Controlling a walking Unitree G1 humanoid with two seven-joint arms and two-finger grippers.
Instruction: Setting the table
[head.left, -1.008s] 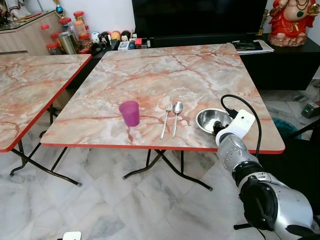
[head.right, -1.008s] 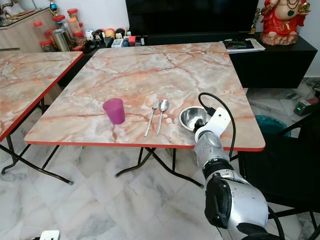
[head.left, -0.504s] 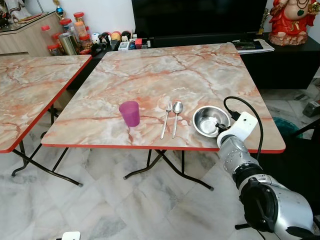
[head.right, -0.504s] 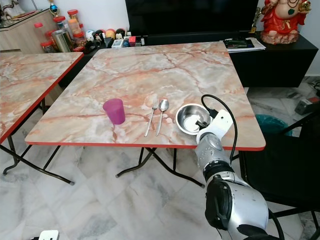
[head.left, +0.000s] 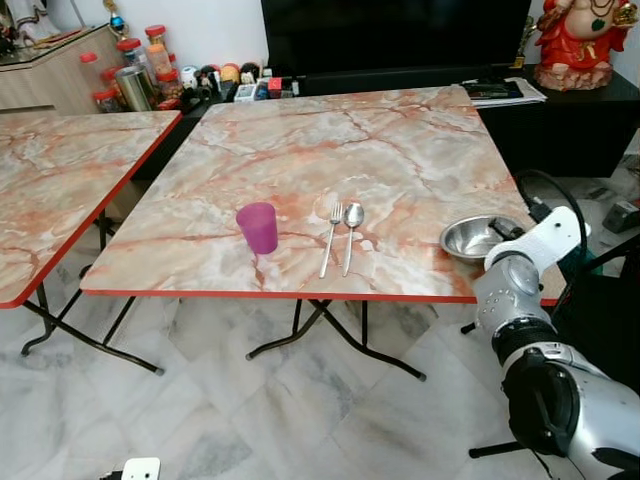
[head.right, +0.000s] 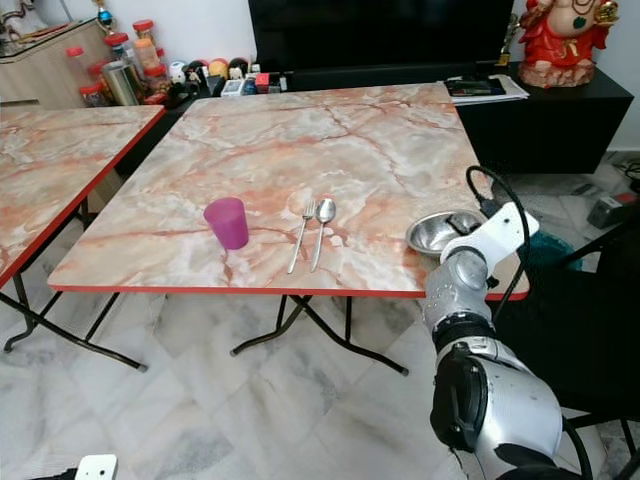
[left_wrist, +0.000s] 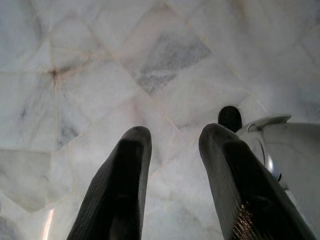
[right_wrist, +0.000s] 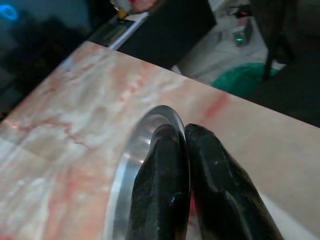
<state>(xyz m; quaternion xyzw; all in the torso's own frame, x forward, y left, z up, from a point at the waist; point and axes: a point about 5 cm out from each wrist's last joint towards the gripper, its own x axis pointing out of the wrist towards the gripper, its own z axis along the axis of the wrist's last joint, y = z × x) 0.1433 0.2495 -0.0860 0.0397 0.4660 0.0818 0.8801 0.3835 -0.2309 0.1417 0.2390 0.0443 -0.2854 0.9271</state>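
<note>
Carried rightward from beside the spoon (head.left: 353, 215), the steel bowl (head.left: 478, 236) now nears the table (head.left: 300, 150) edge, rim pinched in my right gripper (right_wrist: 184, 137); left gripper (left_wrist: 172, 145) hangs open.

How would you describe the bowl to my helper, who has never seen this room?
Find the marble-patterned table in front of the black TV unit. Near its front right corner, right of the fork and spoon, is the bowl, pinched at its rim by the right gripper. It is the table's only shiny steel dish.

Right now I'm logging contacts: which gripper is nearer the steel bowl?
Right. The right gripper is clamped on the steel bowl's rim; the left gripper hangs over the floor.
</note>
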